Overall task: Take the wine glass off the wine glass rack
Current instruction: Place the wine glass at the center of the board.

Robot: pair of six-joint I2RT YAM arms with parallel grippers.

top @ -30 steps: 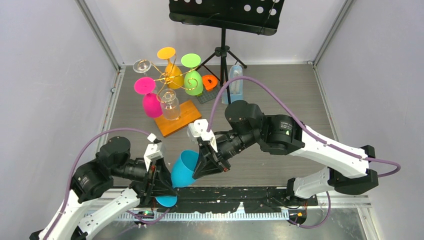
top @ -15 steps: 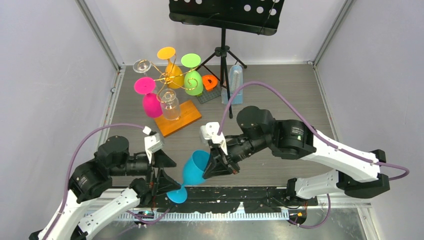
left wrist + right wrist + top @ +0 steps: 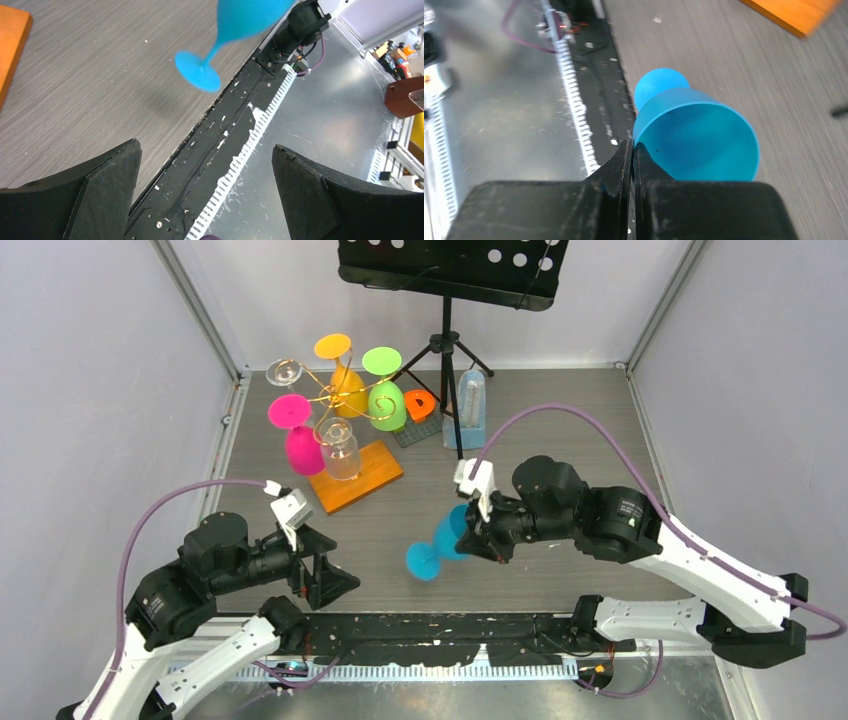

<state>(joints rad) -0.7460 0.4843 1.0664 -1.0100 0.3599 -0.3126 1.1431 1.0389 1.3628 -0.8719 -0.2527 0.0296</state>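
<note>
The blue wine glass (image 3: 440,545) hangs tilted over the table near its front edge, foot toward the lower left. My right gripper (image 3: 478,536) is shut on its rim, one finger inside the bowl and one outside. In the right wrist view the gripper (image 3: 633,145) pinches the rim of the blue wine glass (image 3: 696,135). My left gripper (image 3: 335,565) stands open and empty to the glass's left, apart from it. From the left wrist, the gripper (image 3: 205,146) frames the table edge, with the glass's foot (image 3: 197,70) ahead. The wine glass rack (image 3: 357,477) stands at the back left.
The rack carries a pink glass (image 3: 298,435), an orange glass (image 3: 345,375), a green glass (image 3: 385,400) and two clear glasses (image 3: 340,450). A black music stand (image 3: 447,270) on a tripod stands at the back. Beside it are a pale blue case (image 3: 470,400) and an orange piece (image 3: 420,402).
My left gripper opened, let go of the blue glass's foot and drew back to the left. My right gripper carried the glass to the right and farther onto the table.
</note>
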